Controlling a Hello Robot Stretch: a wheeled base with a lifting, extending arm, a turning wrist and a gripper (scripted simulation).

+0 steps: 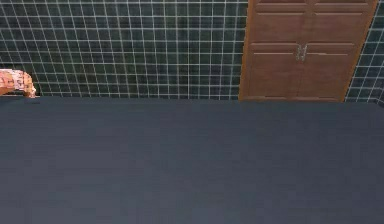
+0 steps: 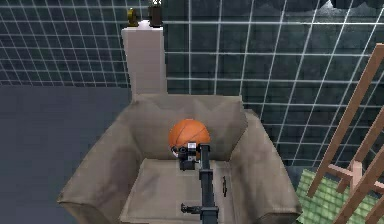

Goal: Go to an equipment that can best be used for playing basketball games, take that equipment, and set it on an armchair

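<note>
Basketball (image 2: 188, 131) lies near the armchair's (image 2: 110, 165) back edge, at the fingers (image 2: 183, 154). I cannot tell the fingers' state or whether they hold it.

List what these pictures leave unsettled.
- Arm side view: whether the tool holds the basketball or it rests on the armchair; they overlap.
- Arm side view: small dark things atop the white column, cut by the top edge, too small to name.
- Forward view: orange-pink thing, cut by the left edge.

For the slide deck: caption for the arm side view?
Gripper at an orange basketball in a beige armchair, tiled wall behind.
</note>
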